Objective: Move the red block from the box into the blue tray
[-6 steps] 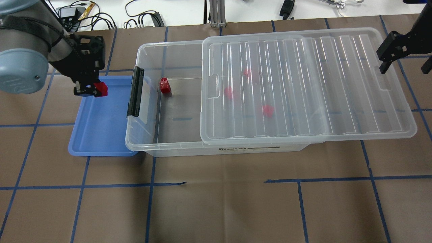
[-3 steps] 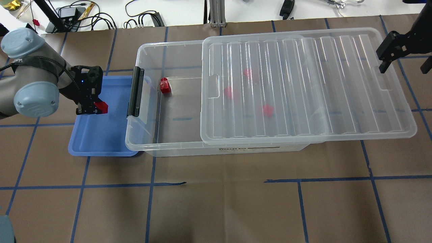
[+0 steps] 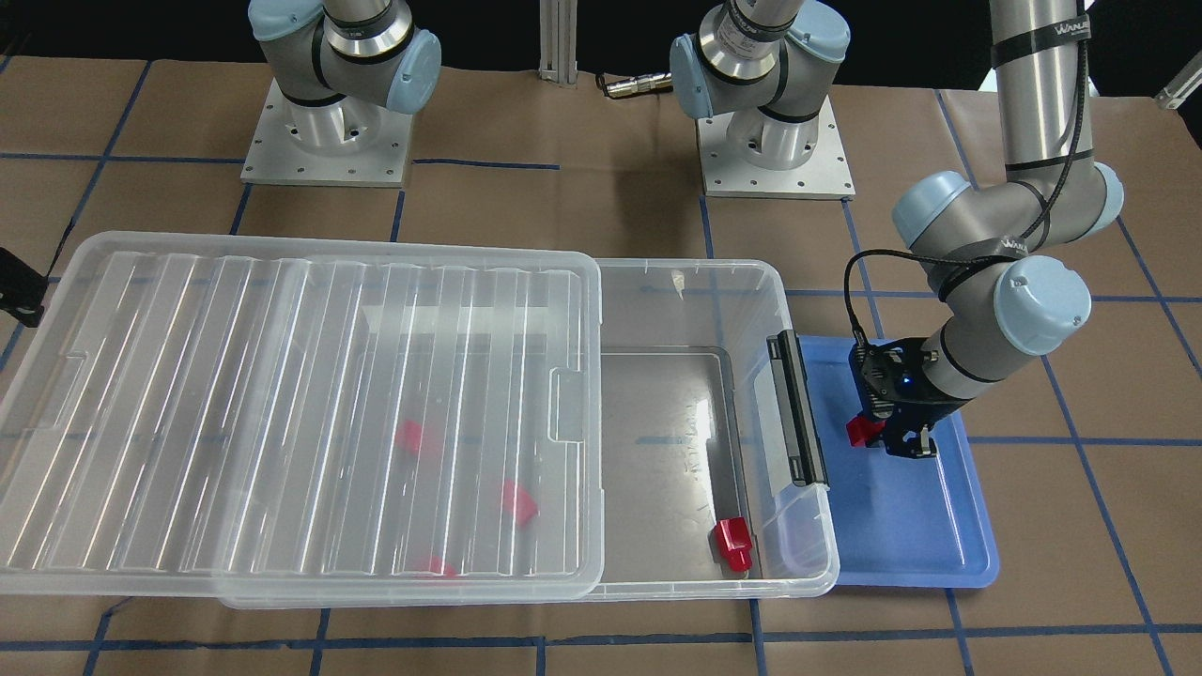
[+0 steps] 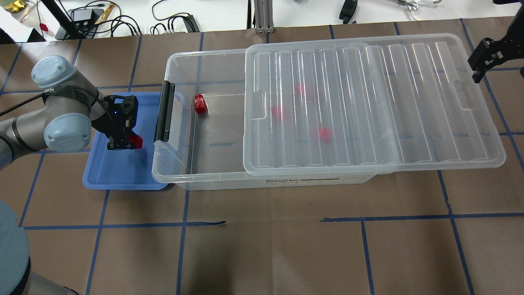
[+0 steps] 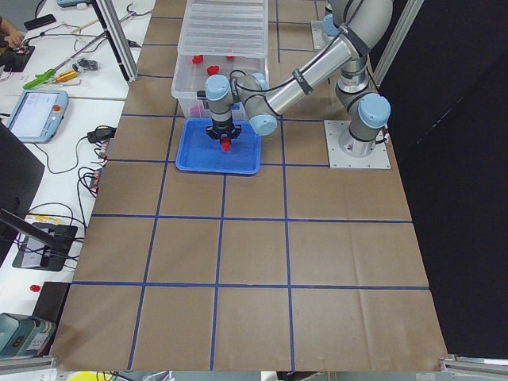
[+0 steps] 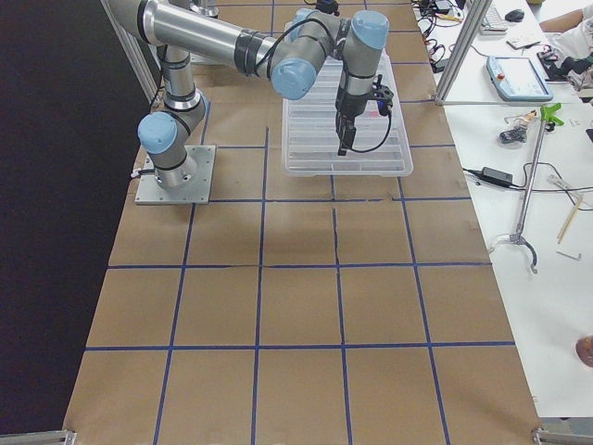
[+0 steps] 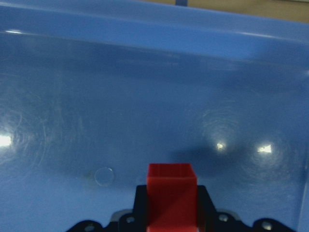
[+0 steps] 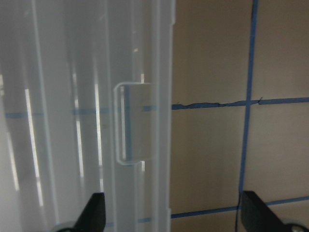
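Observation:
My left gripper (image 4: 126,143) is shut on a red block (image 4: 136,142) and holds it low over the blue tray (image 4: 123,174), near the tray's middle. The left wrist view shows the block (image 7: 171,193) between the jaws, just above the tray floor (image 7: 145,96). The clear box (image 4: 180,123) stands right of the tray, its ribbed lid (image 4: 368,102) slid right, the left end uncovered. One red block (image 4: 200,103) lies in the uncovered part; three more (image 4: 278,111) show through the lid. My right gripper (image 4: 501,73) is open and empty above the lid's right edge (image 8: 145,121).
The box's black latch strip (image 4: 163,111) stands between the tray and the box interior, close to my left gripper. Brown paper with blue tape lines (image 4: 270,221) covers the table. Cables and tools (image 4: 123,20) lie beyond the far edge.
My left gripper has moved nearer and lower over the tray with the red block still in it. My right gripper has shifted a little to the right and away.

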`<state>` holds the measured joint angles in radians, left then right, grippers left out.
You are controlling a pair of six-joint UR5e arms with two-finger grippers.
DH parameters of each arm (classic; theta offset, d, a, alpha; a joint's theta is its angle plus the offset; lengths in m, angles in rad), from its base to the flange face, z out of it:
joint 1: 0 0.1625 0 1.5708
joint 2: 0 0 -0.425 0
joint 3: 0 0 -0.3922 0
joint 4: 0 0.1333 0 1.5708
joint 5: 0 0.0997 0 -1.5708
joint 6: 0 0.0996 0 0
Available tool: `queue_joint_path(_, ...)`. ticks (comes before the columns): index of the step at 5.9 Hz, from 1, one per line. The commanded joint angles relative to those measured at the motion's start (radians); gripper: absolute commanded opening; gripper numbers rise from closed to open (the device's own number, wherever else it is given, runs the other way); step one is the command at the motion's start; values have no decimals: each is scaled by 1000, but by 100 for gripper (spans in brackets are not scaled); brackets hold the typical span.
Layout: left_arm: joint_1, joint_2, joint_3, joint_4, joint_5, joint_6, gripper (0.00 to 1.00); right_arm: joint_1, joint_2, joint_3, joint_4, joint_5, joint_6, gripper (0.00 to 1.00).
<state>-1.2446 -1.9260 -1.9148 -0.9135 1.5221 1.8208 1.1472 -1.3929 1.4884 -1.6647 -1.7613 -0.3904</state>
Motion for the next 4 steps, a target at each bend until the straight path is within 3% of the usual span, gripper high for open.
queue_joint_path(1,-1,-5,0,4,3,-3,97,-126,44,6,-30,-52,-54,100)
queue_joint_path(2,-10,17,13,-13,9,-8,98,-145,86,9,-33,-53,-58,100)
queue_joint_path(4,-18,182,90,-280,16,-119,98,-146,138,19,-30,-38,-51,100)
